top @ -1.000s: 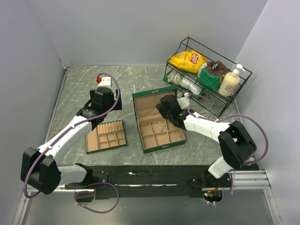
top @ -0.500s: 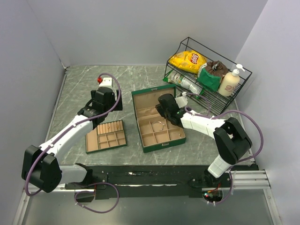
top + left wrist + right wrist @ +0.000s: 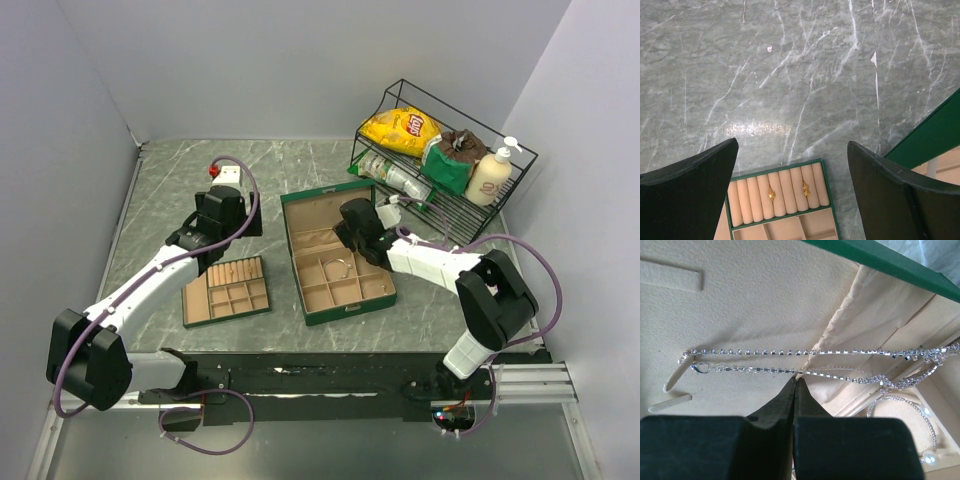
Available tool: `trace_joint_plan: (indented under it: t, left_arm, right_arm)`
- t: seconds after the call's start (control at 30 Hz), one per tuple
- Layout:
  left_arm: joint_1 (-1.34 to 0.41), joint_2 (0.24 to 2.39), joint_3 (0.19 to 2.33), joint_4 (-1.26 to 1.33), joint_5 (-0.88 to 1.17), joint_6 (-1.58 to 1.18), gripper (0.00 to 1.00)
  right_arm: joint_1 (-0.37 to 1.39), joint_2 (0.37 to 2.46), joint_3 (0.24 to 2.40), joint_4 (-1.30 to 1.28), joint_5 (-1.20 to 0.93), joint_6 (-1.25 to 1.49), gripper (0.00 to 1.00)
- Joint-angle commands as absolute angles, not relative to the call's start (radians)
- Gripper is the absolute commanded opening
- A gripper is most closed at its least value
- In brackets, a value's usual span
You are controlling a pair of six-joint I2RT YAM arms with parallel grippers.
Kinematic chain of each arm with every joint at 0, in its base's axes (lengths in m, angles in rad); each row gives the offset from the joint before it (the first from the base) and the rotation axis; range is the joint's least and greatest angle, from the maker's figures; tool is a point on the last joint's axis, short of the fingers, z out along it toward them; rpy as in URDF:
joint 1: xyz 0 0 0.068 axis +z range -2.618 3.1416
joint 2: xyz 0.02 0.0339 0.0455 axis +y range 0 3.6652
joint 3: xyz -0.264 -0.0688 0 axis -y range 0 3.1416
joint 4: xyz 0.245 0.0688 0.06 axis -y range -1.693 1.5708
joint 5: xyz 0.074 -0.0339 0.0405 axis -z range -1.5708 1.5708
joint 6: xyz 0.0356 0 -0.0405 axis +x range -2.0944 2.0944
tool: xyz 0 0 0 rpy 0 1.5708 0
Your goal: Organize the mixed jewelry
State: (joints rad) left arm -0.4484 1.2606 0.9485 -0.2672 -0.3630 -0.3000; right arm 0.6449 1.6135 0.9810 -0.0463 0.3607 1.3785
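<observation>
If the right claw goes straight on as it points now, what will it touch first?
Probably the thin silvery chain lying just ahead of the shut right claw, then the tan box lining under it; depth is unclear.

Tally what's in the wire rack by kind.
Bags: 2 (yellow chip bag, green bag)
Bottles: 2 (pump bottle, clear bottle lying down)
Total: 4
</observation>
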Motion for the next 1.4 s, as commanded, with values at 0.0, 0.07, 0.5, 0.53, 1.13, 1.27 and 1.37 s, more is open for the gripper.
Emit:
trace_joint_plan:
  t: [0.0, 0.07, 0.5, 0.53, 1.13, 1.27, 1.37]
  left_arm:
    - [-0.451, 1.232, 0.953, -0.226, -0.344, -0.276, 0.96]
    - [-0.451, 1.212, 0.942, -0.218, -0.333, -0.268, 0.96]
    - [-0.457, 0.891, 0.815, -0.075, 0.170, -0.216, 0.96]
    - [-0.457, 0.888, 0.812, -0.054, 0.207, -0.221, 0.96]
    - [-0.689, 1.126, 0.888, -0.008, 0.531, 0.084, 0.96]
    - [-0.715, 1.164, 0.867, 0.080, 0.532, 0.191, 0.96]
    - [-0.730, 1.219, 0.859, 0.129, 0.502, 0.271, 0.96]
  right_arm:
    - [0.621, 1.600, 0.985, -0.005, 0.376, 1.368, 0.00]
    - [0.620, 1.588, 0.974, -0.003, 0.365, 1.364, 0.00]
    - [0.618, 1.514, 0.888, 0.071, 0.267, 1.328, 0.00]
    - [0.617, 1.503, 0.882, 0.078, 0.261, 1.331, 0.00]
    - [0.618, 1.422, 0.813, 0.068, 0.259, 1.305, 0.00]
    - [0.617, 1.420, 0.810, 0.068, 0.247, 1.296, 0.00]
    - [0.615, 1.425, 0.808, 0.072, 0.242, 1.287, 0.00]
